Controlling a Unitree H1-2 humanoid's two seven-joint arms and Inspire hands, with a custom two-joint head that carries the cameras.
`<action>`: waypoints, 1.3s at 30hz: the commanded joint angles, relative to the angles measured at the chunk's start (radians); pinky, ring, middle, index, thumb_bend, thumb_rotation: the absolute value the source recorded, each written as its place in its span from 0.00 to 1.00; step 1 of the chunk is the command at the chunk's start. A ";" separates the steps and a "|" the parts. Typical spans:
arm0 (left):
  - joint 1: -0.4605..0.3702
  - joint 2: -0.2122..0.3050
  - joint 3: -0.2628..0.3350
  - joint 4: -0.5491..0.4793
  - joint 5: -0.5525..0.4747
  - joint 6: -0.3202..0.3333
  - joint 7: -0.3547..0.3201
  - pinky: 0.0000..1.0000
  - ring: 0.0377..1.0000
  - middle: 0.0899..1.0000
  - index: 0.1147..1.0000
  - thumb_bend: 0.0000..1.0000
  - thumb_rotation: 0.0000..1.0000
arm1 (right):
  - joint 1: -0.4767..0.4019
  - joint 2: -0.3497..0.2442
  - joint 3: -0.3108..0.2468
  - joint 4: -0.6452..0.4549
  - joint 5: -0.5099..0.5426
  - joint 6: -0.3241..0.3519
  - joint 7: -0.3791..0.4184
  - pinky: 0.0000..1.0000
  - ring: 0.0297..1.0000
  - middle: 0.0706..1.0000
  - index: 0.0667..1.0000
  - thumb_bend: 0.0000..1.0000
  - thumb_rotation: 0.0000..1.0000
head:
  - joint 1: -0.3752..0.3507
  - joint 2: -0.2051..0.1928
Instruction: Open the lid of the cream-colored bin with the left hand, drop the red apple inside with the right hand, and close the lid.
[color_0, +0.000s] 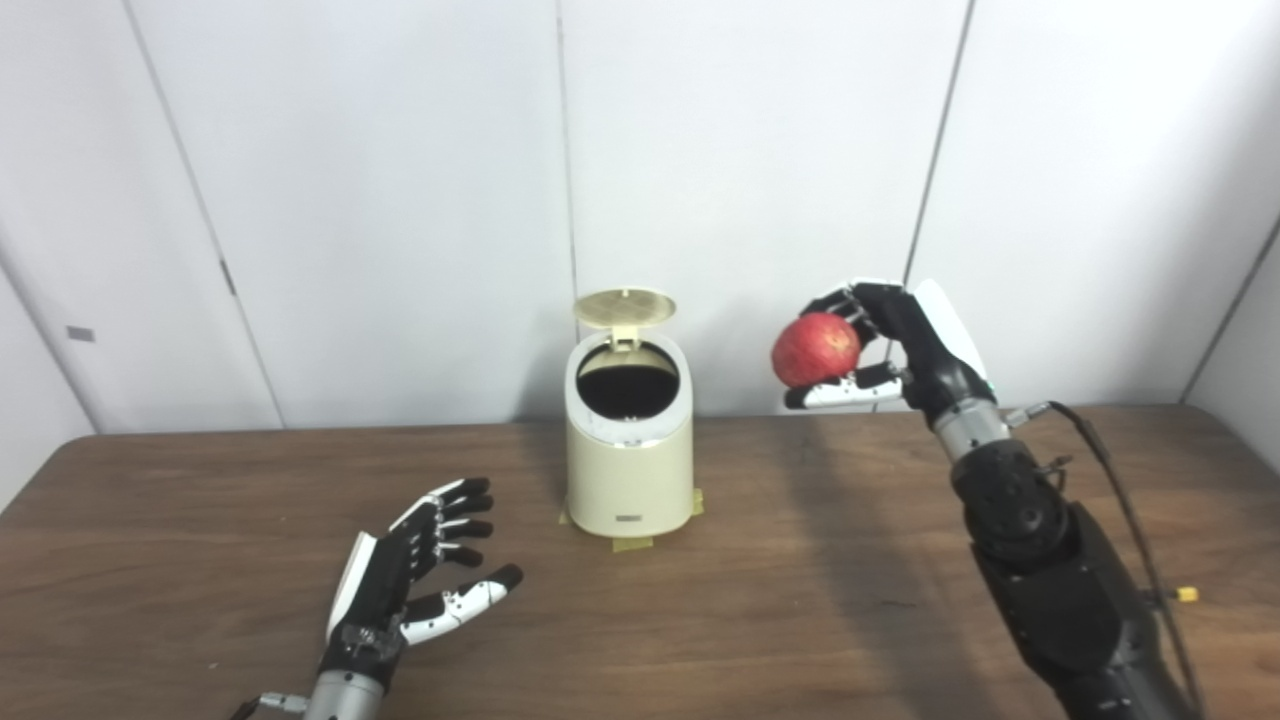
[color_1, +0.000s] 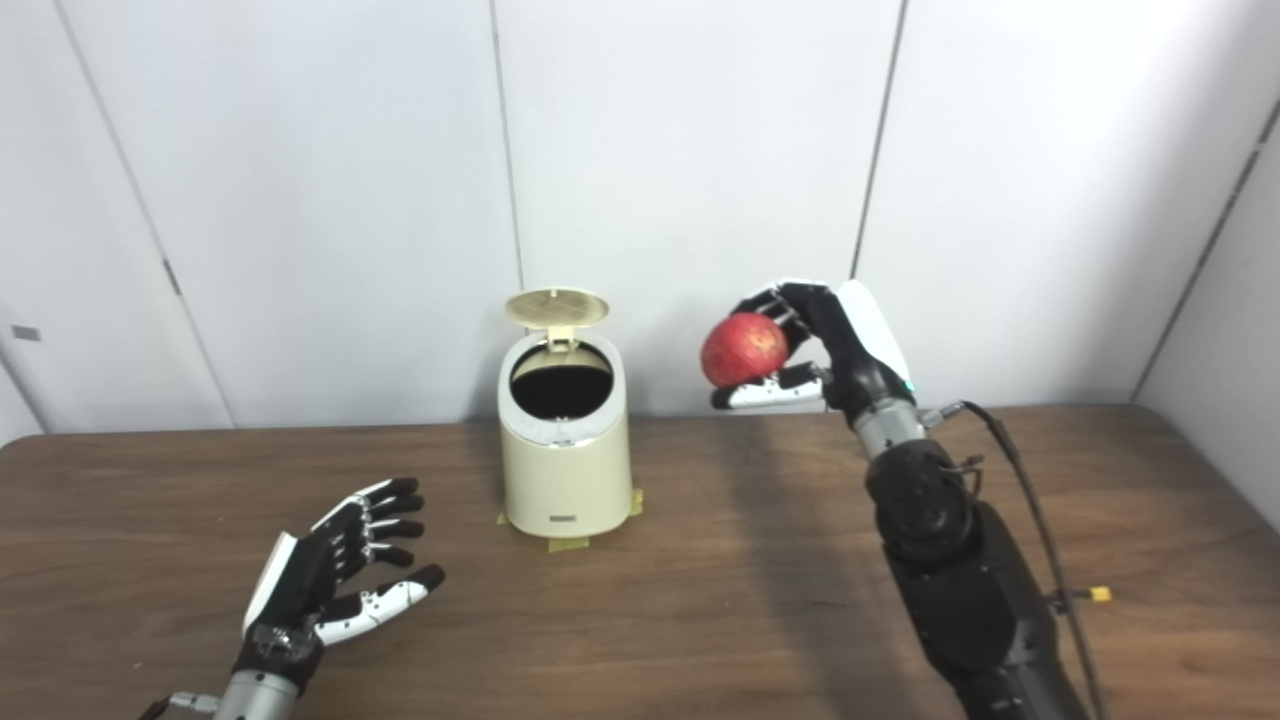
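Cream-colored and squat, the bin (color_0: 629, 450) stands upright toward the back of the brown wooden table (color_0: 800, 600), with small tabs of yellowish tape (color_0: 632, 543) showing at its base. Its round lid (color_0: 624, 306) is flipped up at the rear, standing over the dark open mouth. To the right of the bin and raised above the level of its rim, the right hand (color_0: 880, 345) is wrapped around the red apple (color_0: 815, 349), fingers curled over the top and thumb pressing from beneath; the apple is off to the side of the opening, not over it. To the left of the bin and nearer the table's front edge, the left hand (color_0: 420, 565) hovers low over the wood with its fingers spread and nothing in it, well apart from the bin. A black cable (color_0: 1125, 500) trails along the right arm.
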 joint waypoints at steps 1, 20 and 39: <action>-0.038 -0.005 -0.002 -0.008 -0.002 -0.034 0.017 0.61 0.71 0.77 0.79 0.69 0.09 | -0.068 0.010 0.005 -0.045 -0.001 -0.015 0.000 0.38 0.37 0.39 0.50 0.52 0.00 | 0.005 0.001; -0.057 -0.031 -0.012 0.008 0.005 -0.036 0.043 0.63 0.72 0.76 0.78 0.69 0.08 | -0.156 0.144 0.070 0.006 -0.029 0.022 0.015 0.52 0.42 0.39 0.49 0.52 0.00 | 0.026 -0.001; -0.056 -0.044 -0.017 -0.015 0.014 -0.024 0.055 0.62 0.71 0.76 0.79 0.69 0.09 | -0.196 0.187 0.092 0.138 -0.044 -0.002 -0.015 0.32 0.36 0.38 0.50 0.52 0.00 | 0.048 0.009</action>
